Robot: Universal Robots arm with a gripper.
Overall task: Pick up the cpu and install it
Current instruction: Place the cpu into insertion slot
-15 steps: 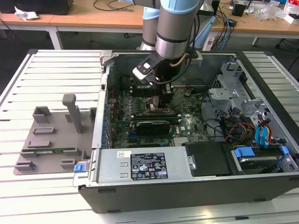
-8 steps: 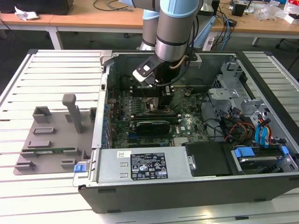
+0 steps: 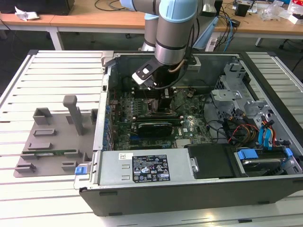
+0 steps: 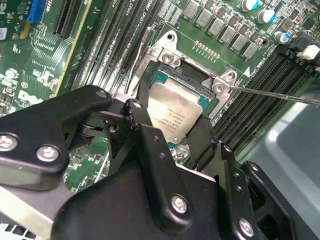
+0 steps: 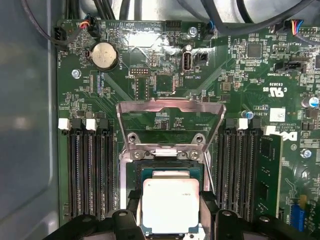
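The cpu (image 5: 171, 197), a small square chip with a pale silver top, is held just above the open socket (image 5: 131, 172) on the green motherboard; in the second wrist view the cpu (image 4: 172, 107) shows between the black fingers (image 4: 145, 125). My gripper (image 5: 171, 212) is shut on it, one finger against each of two opposite edges. The socket's metal load plate (image 5: 170, 107) stands flipped open behind the chip. In the exterior view the arm reaches down into the computer case (image 3: 199, 194), with the gripper (image 3: 163, 101) low over the board.
Memory slots (image 5: 90, 170) flank the socket on both sides. A thin metal lever (image 4: 275, 94) juts out beside the socket frame. A long black card (image 3: 154, 127) and the power supply (image 3: 147, 168) lie nearby. A grey fixture (image 3: 52, 142) sits outside the case.
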